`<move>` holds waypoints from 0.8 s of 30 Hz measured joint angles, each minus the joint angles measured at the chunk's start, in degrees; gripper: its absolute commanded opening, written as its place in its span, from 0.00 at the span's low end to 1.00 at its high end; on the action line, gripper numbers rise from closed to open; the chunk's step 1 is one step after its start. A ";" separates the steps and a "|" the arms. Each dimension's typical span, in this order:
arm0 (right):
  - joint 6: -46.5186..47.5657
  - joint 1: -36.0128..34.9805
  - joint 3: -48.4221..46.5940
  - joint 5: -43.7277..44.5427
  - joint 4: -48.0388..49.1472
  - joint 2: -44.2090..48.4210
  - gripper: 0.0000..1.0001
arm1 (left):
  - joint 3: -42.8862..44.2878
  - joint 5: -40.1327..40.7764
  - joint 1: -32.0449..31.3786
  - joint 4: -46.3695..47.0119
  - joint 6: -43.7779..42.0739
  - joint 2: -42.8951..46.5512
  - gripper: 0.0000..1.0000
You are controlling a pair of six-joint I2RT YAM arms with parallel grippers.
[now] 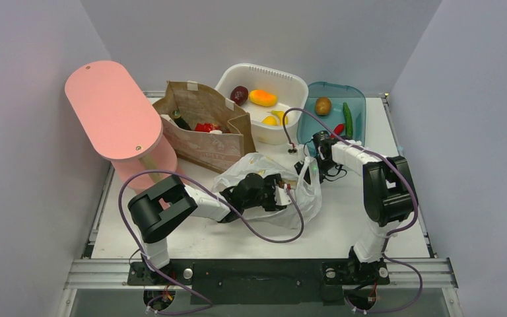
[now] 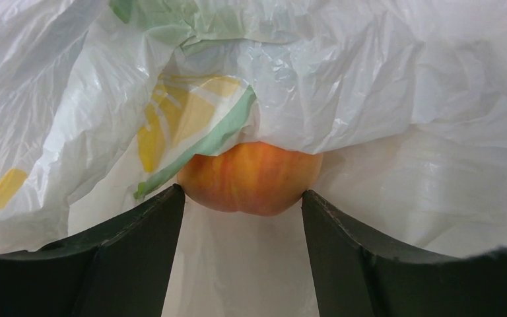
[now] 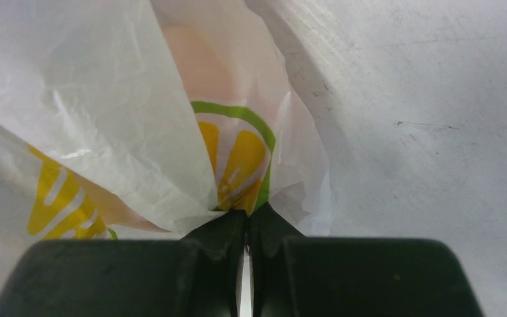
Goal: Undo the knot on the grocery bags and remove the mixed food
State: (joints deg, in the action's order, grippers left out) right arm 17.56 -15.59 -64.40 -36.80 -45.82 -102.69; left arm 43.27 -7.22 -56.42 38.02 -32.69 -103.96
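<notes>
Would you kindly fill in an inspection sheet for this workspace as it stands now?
Surface: white table, scuffed.
Job's things: white plastic bag crumpled mid-table; peach-coloured fruit under its plastic; cucumber and red pepper in the blue tray.
Clutter: brown paper bag, white tub, pink stand, kiwi-like fruit in the tray.
Grippers: left gripper, jaws open either side of the peach-coloured fruit; right gripper, jaws shut on the bag's plastic.
Cables: purple cables loop from both arms over the table.
Surroundings: plain grey walls.
</notes>
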 measured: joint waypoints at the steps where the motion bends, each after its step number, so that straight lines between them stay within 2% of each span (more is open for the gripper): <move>1: 0.37 -0.09 0.00 0.00 0.00 0.11 0.00 | 0.09 0.15 0.07 0.02 0.39 -0.11 0.64; 6: 2.08 -1.29 0.00 0.24 -0.39 0.48 0.00 | 0.11 -0.68 0.68 0.52 0.59 -0.74 0.64; 9: 2.86 -1.90 0.00 0.31 -0.87 0.48 0.00 | 0.09 -2.45 1.20 0.22 -0.61 -0.76 0.60; 13: 3.61 -2.45 0.02 -0.07 -1.79 0.48 0.00 | 0.20 -4.09 1.79 -0.79 -1.70 -0.76 0.47; 15: 4.20 -2.62 0.02 -0.59 -2.43 0.52 0.00 | 0.39 -4.61 2.01 -1.51 -1.92 -0.79 0.32; 19: 4.55 -3.43 0.83 -1.36 -3.54 1.57 0.00 | 0.57 -5.46 2.36 -3.19 -1.05 -0.94 0.11; 21: 4.55 -4.02 1.36 -1.44 -3.85 2.23 0.00 | 0.55 -6.12 2.54 -4.04 -0.37 -0.81 0.03; 24: 4.31 -3.76 2.03 -1.38 -3.63 2.62 0.00 | -0.42 -7.63 2.93 -5.05 0.94 0.90 0.00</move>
State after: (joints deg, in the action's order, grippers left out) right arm 21.87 -19.35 -62.37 -38.17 -49.45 -100.07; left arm 42.85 -14.85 -53.49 32.97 -31.75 -103.07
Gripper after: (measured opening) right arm 0.003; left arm 0.526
